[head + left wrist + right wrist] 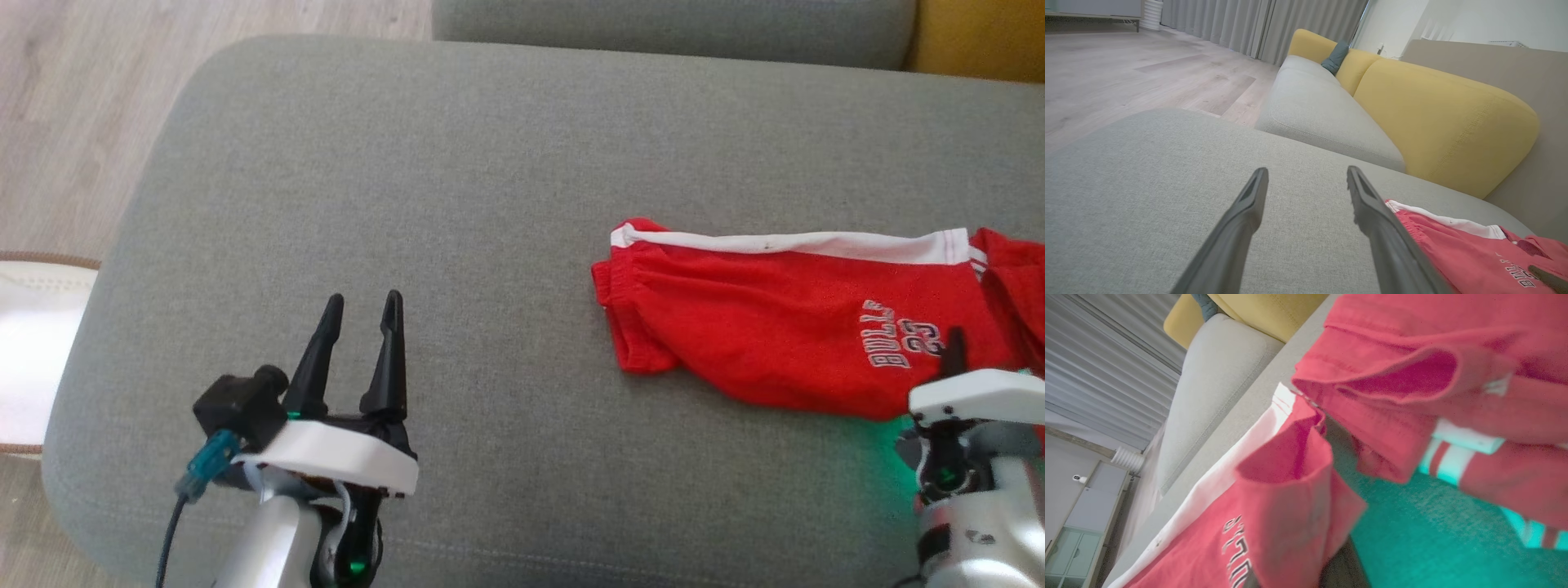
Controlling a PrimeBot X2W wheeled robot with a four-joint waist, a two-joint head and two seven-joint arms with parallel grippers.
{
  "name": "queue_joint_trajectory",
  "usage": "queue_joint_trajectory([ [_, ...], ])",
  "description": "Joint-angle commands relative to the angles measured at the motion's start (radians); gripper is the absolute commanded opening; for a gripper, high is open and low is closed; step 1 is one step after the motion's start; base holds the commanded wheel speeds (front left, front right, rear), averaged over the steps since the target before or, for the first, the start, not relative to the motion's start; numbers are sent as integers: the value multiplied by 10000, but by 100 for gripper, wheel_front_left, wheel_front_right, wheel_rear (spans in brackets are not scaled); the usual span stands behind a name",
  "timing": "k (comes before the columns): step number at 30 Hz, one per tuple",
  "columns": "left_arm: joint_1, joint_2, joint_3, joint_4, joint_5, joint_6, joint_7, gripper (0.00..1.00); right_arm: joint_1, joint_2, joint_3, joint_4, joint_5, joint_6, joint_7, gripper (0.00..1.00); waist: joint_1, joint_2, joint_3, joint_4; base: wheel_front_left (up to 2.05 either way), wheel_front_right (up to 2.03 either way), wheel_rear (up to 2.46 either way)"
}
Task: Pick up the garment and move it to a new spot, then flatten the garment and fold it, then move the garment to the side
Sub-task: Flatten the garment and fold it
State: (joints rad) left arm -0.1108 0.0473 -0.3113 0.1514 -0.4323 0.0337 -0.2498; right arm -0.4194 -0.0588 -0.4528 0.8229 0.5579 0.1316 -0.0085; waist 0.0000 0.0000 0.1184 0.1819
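The garment (775, 327) is a pair of red shorts with a white side stripe and grey lettering. It lies mostly flat on the right part of the grey cushion (490, 163). My right gripper (951, 347) is at the garment's near right edge, shut on a bunched fold of the red cloth. In the right wrist view the garment (1290, 498) drapes over the fingers and hides most of them. My left gripper (363, 300) stands open over bare cushion, well left of the shorts. The left wrist view has my left gripper (1306, 171) with the garment (1474, 253) at lower right.
A second grey seat (1323, 110) and a yellow backrest (1445, 118) with a teal pillow (1336, 57) lie beyond the cushion. Wood floor (82, 98) runs along the left. A pale object with a brown rim (33, 351) sits at the left edge.
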Motion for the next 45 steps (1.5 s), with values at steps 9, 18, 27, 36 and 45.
queue_joint_trajectory([
  [9,27,30,411,-104,204,-198,-120,100,-532,84,2337,-369,1719,-9,-816,0,0,0,-588,145,0,0,0],
  [18,443,30,501,-55,203,-199,-120,100,-95,84,5291,-1767,3959,-9,-1157,0,0,0,-1074,545,0,0,0],
  [27,670,30,497,-66,84,-174,-120,100,221,85,7765,-2077,4744,-9,-1463,0,0,0,-1259,1033,0,0,0],
  [36,742,30,509,-85,62,-155,-120,100,-25,85,8660,-1272,4814,-9,-1659,20,0,0,-1140,1364,0,0,0],
  [45,674,30,469,-427,-384,-210,-120,100,-154,85,9829,-1089,4729,-9,-1425,100,0,0,-922,1560,0,0,0],
])
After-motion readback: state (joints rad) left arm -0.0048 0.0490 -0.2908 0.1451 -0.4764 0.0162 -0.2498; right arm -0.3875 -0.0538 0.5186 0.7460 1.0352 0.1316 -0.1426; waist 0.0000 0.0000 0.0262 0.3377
